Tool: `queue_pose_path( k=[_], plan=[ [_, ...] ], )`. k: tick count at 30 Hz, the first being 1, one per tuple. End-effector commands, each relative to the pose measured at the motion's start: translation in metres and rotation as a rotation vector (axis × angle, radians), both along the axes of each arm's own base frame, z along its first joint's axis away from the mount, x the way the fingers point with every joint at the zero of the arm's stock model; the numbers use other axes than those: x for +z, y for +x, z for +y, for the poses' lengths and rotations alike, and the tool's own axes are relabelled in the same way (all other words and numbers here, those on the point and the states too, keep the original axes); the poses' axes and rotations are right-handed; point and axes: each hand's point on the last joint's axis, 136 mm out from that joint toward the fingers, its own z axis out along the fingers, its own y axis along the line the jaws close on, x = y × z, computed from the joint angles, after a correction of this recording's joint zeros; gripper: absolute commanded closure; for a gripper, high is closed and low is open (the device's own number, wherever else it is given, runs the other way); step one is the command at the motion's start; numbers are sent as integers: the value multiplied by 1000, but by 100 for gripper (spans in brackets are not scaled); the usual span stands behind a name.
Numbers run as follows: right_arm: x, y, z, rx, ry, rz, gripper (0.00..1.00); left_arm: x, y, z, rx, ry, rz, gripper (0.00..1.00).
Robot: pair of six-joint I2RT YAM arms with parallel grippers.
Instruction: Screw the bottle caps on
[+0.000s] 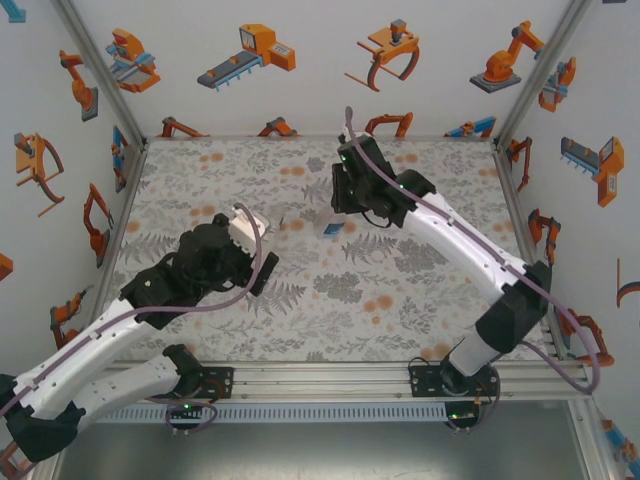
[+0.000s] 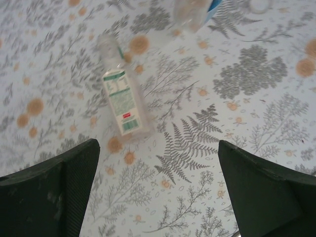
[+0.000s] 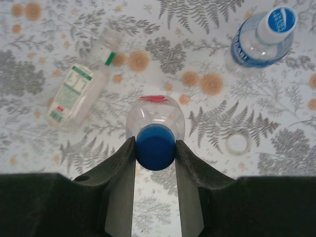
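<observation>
My right gripper (image 3: 155, 144) is shut on a blue bottle cap (image 3: 155, 148), which sits on the neck of an upright clear bottle (image 3: 155, 116) directly below it. A second bottle (image 3: 256, 42) with a blue label stands at the upper right with a blue cap (image 3: 281, 19) on it. The slim bottle (image 3: 74, 94) with a white-and-green label lies on its side to the left, its neck bare. A white cap (image 3: 237, 143) lies loose on the table. My left gripper (image 2: 158, 148) hangs open above the table, near the lying slim bottle (image 2: 121, 96), with nothing between its fingers.
The table (image 1: 400, 290) wears a grey fern and orange flower pattern. Walls printed with robot pictures and a metal frame (image 1: 520, 225) close it in on three sides. In the overhead view the right gripper (image 1: 345, 205) is at the centre back and the left gripper (image 1: 252, 222) is left of it.
</observation>
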Motion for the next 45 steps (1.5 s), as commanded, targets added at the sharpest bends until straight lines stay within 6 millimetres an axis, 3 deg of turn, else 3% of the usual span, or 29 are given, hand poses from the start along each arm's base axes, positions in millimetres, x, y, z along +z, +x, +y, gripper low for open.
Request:
queue_pose_path(
  k=[1, 8, 14, 21, 25, 29, 32, 39, 45],
  plan=[
    [-1, 25, 1, 51, -44, -14, 100, -19, 5, 27, 166, -8, 87, 3],
    [-29, 75, 5, 54, -72, 22, 100, -36, 7, 41, 243, -4, 123, 3],
    [-50, 103, 5, 57, -132, 45, 100, -48, 6, 44, 255, 2, 148, 3],
    [-68, 109, 5, 87, -214, 85, 100, -58, 9, 37, 242, 20, 179, 3],
    [-71, 106, 9, 104, -201, 103, 82, -59, 11, 32, 229, 25, 190, 3],
    [-65, 106, 10, 108, -193, 98, 63, -58, 13, 28, 218, 26, 197, 3],
    [-54, 105, 10, 114, -190, 87, 57, -56, 14, 26, 204, 24, 213, 3],
    [-25, 98, 7, 112, -164, 57, 52, -57, 24, 21, 185, 22, 267, 3],
    [1, 79, -2, 111, -133, 48, 52, -67, 42, 14, 163, 46, 333, 3]
  ],
)
